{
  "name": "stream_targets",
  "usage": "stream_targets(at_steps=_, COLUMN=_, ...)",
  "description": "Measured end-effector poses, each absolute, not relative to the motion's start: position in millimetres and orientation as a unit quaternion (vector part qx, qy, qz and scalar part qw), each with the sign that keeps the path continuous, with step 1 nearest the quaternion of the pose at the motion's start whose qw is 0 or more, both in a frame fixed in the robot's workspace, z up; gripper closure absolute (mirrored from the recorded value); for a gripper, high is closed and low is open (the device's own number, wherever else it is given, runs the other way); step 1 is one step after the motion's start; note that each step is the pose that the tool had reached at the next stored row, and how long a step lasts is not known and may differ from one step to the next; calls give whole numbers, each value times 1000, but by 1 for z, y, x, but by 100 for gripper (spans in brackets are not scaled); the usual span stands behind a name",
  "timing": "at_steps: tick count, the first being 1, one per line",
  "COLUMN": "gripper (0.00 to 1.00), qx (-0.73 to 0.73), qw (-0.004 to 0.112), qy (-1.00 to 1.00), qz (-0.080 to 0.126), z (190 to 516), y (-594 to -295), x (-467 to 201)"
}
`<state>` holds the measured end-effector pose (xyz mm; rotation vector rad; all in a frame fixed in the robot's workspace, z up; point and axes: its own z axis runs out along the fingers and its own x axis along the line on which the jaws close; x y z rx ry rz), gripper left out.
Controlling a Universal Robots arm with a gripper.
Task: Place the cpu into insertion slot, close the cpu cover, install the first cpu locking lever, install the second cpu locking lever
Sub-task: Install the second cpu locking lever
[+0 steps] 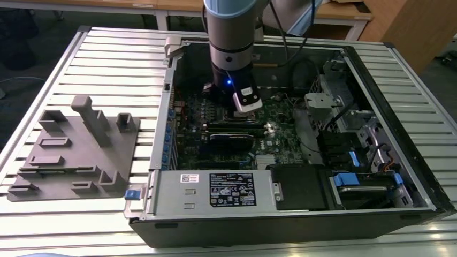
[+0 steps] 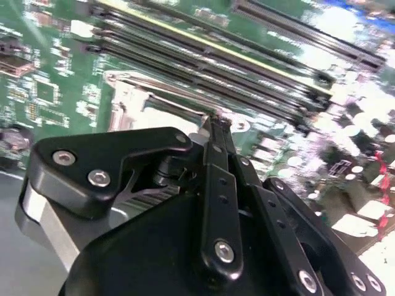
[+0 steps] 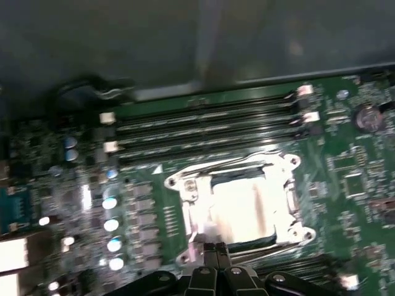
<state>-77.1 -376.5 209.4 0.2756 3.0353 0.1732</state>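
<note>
The cpu [image 3: 244, 206] lies flat in the insertion slot [image 3: 266, 238], its silver top glaring. Around it lies the cpu cover [image 3: 187, 196], a silver frame, flat on the socket. A thin wire lever [image 3: 228, 165] runs along the socket's side towards the memory slots. My gripper [image 3: 213, 250] is shut, its black fingertips pressed together at the socket's edge, and I see nothing between them. In the second wrist view the gripper [image 2: 216, 123] touches or nearly touches the cover's rim [image 2: 133, 98]. From the exterior view the gripper [image 1: 241, 111] stands upright over the green motherboard [image 1: 275, 139].
Long black memory slots [image 3: 203, 123] run beside the socket. The open computer case [image 1: 164, 134] walls in the board, with a power supply [image 1: 214, 190], drive bays with blue tabs [image 1: 346, 179] and cables [image 1: 307, 69]. A grey fixture [image 1: 71, 144] lies on the slatted table at the exterior view's left.
</note>
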Motion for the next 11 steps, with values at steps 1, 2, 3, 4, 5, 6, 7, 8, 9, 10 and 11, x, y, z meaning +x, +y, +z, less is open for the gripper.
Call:
stream_targets(at_steps=1, gripper=89, qx=90, qw=44, qy=993, qz=57, z=209, y=-375, x=-74)
stream_targets(at_steps=2, gripper=89, qx=90, qw=44, qy=993, qz=57, z=209, y=-374, x=-71)
stream_targets(at_steps=3, gripper=89, qx=90, qw=44, qy=993, qz=57, z=209, y=-373, x=-68)
stream_targets(at_steps=4, gripper=89, qx=90, qw=44, qy=993, qz=57, z=209, y=-370, x=-66)
stream_targets(at_steps=5, gripper=89, qx=90, qw=44, qy=993, qz=57, z=209, y=-366, x=-66)
stream_targets(at_steps=6, gripper=89, qx=90, qw=44, qy=993, qz=57, z=209, y=-361, x=-66)
stream_targets(at_steps=7, gripper=89, qx=90, qw=44, qy=993, qz=57, z=209, y=-357, x=-66)
stream_targets(at_steps=8, gripper=89, qx=90, qw=44, qy=993, qz=57, z=209, y=-352, x=-66)
stream_targets(at_steps=9, gripper=89, qx=90, qw=44, qy=993, qz=57, z=209, y=-349, x=-66)
stream_targets(at_steps=10, gripper=89, qx=90, qw=44, qy=993, qz=57, z=209, y=-347, x=-65)
stream_targets(at_steps=11, gripper=89, qx=90, qw=44, qy=993, qz=56, z=209, y=-346, x=-64)
